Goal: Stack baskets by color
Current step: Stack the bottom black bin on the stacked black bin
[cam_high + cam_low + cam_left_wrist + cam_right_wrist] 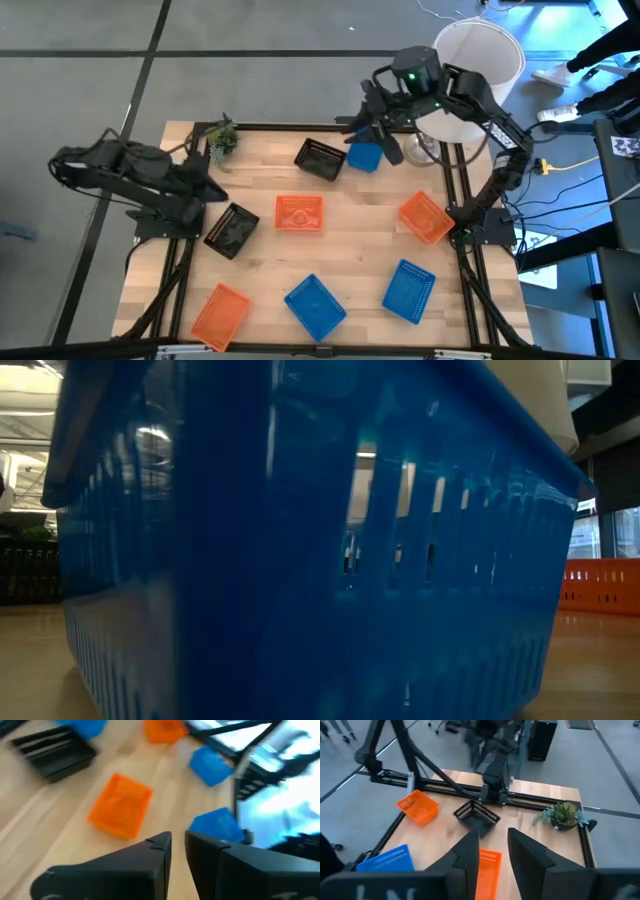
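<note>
From above, orange (299, 214), blue (315, 306) and black plastic mesh baskets (231, 229) lie scattered, unstacked, across the wooden desk (350, 250). Left gripper (178, 843) hangs narrowly parted, empty. Right gripper (493, 842) hangs parted, empty.

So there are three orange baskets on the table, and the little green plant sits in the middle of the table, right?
Not quite. The three orange plastic mesh baskets are there, but the small green plant sits at a corner of the wooden table, near the left arm, not in the middle. The high view shows it.
</note>
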You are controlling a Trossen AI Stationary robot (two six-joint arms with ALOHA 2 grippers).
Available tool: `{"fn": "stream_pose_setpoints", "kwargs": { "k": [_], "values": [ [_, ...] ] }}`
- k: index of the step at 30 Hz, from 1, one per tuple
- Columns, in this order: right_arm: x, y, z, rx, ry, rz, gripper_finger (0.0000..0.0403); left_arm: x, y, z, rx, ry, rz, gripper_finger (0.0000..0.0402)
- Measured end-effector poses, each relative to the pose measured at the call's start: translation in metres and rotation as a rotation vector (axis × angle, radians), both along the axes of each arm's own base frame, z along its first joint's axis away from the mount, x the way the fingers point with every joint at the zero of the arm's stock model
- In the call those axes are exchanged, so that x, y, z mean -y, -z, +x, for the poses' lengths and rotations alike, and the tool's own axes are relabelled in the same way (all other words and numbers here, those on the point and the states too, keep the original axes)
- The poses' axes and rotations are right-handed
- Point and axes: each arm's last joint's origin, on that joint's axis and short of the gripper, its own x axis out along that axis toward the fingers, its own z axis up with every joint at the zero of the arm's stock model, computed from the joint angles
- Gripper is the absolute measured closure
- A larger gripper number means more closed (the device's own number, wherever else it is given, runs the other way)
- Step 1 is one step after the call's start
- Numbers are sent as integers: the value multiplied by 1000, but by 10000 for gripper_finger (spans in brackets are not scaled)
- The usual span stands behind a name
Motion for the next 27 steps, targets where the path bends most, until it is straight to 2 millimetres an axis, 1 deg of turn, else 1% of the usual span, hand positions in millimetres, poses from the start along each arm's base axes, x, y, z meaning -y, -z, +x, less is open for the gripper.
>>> {"fn": "stream_pose_setpoints", "kwargs": {
  "k": [2, 5, 8, 10, 13, 16, 22, 24, 27],
  "values": [
    [-7, 0, -6, -26, -20, 2, 301, 0, 0, 0, -91, -29, -17, 359],
    [-21, -4, -19, -50, -64, -16, 301, 2, 13, 6, -266, -75, -75, 359],
    [-32, -12, -32, -26, -76, -36, 301, 6, 25, 18, -376, -158, -189, 359],
    [-37, -16, -38, -15, -46, -69, 301, 8, 32, 27, -415, -208, -231, 359],
    [-38, -20, -45, -11, 22, -116, 301, 11, 40, 36, -482, -219, -280, 354],
    [-38, -22, -50, -7, 70, -145, 301, 14, 47, 46, -531, -217, -269, 338],
    [-37, -22, -49, -12, 81, -158, 301, 18, 62, 69, -633, -252, -235, 300],
    [-37, -22, -49, -12, 81, -159, 301, 20, 68, 78, -665, -270, -213, 294],
    [-37, -22, -49, -13, 81, -155, 301, 22, 78, 92, -708, -337, -232, 292]
  ]
}}
